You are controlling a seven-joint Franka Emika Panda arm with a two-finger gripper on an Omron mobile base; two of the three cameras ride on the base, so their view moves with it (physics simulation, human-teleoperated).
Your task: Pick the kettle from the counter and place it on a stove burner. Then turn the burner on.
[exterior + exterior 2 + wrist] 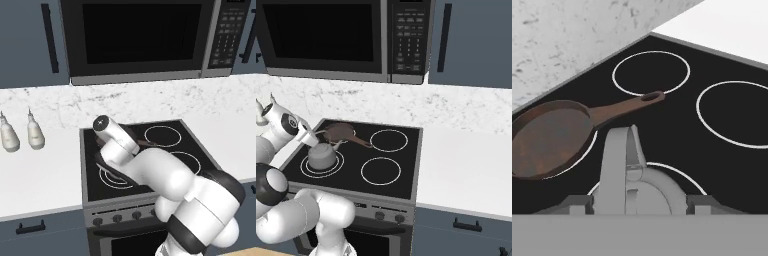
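Kettle (322,156): grey metal, matt, smooth. Frying pan (549,137): brown, mottled, rust-like surface, dull. Cooktop (401,152): black glass, smooth, with white painted rings. Bench (40,172): white stone, smooth. Backsplash (150,102): grey-veined marble. Bottles (35,132): white plastic, slightly glossy.

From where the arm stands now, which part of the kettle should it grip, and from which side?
Grip the arched flat, broad handle of the kettle, coming from above. It stands tall over the lid, between the tips of the end effector, while the squat body looks too wide.
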